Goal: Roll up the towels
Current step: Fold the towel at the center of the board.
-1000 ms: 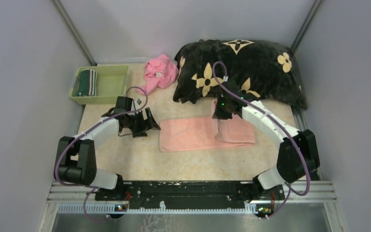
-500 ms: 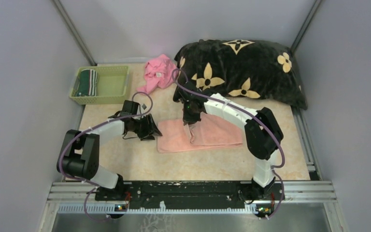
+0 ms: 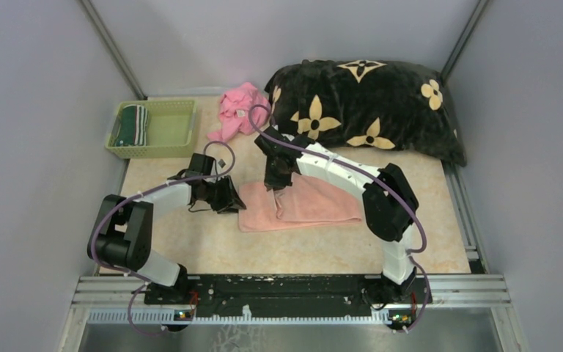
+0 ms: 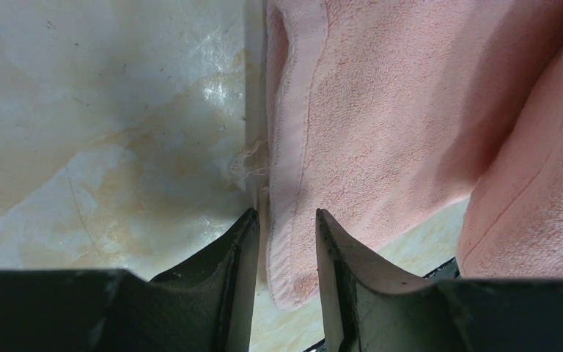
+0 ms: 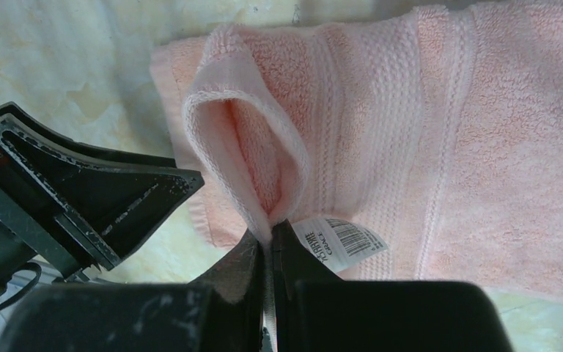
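The pale salmon-pink towel (image 3: 322, 209) lies flat mid-table, its right end doubled over toward the left. My right gripper (image 5: 270, 231) is shut on a pinched fold of that towel's edge (image 5: 242, 147), just above a white barcode tag (image 5: 341, 242); from above the right gripper (image 3: 273, 183) hangs over the towel's left part. My left gripper (image 4: 287, 220) straddles the towel's left hem (image 4: 282, 183), jaws narrow but with a gap on both sides of the cloth. The dark green striped towel (image 3: 132, 125) lies in the basket at the far left.
A green plastic basket (image 3: 168, 128) stands at the back left. A crumpled bright pink cloth (image 3: 238, 110) lies beside it. The big black flowered pillow (image 3: 366, 103) fills the back right. Grey walls close in both sides.
My right gripper has swept left, dragging the towel's right end over itself. My left gripper has slid right onto the towel's left hem and its jaws have narrowed.
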You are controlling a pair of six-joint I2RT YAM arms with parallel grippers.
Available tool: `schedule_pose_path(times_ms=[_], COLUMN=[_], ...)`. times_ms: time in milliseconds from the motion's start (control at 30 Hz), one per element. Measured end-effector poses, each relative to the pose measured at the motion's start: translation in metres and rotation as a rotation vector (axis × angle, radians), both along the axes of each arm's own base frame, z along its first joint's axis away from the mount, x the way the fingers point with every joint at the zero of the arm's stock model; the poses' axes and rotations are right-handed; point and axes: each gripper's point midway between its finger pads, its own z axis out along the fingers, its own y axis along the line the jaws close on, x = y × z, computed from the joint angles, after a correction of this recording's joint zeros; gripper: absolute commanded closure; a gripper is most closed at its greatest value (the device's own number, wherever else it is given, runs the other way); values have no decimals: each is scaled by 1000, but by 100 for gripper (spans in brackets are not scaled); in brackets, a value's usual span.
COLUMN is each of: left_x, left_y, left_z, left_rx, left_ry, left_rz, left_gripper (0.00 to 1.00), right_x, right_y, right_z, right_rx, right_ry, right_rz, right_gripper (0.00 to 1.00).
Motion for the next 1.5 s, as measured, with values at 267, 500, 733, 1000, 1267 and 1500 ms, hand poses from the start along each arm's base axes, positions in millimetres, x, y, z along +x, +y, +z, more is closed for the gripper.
schedule_pose_path(times_ms=[267,500,733,1000,1267,1500], left_x=[0,0,0,0,0,-1], left_y=[-1,-2,-2,-3,-2,12], left_z=[0,0,-1,-2,-2,4], left_rx=[6,7,14,19,28,105], left_ry=[-3,-8,-11,-13,-16,-36], left_rz=[-2,-7,-9,-11,-8,31], left_gripper=[60,61,64,64,56,41], right_x=[-8,-6,-3,-6,-6,-8], right_y=[15,25,36,50,55,54], right_z=[-18,-28,-35,-34,-49,-46], right_rx=[-9,11,41,87,82,76], right_ry=[26,44,54,63,83,65], right_rz=[-20,-58,-70,-63,-73,-19], right_gripper=[100,100,100,94,71,43])
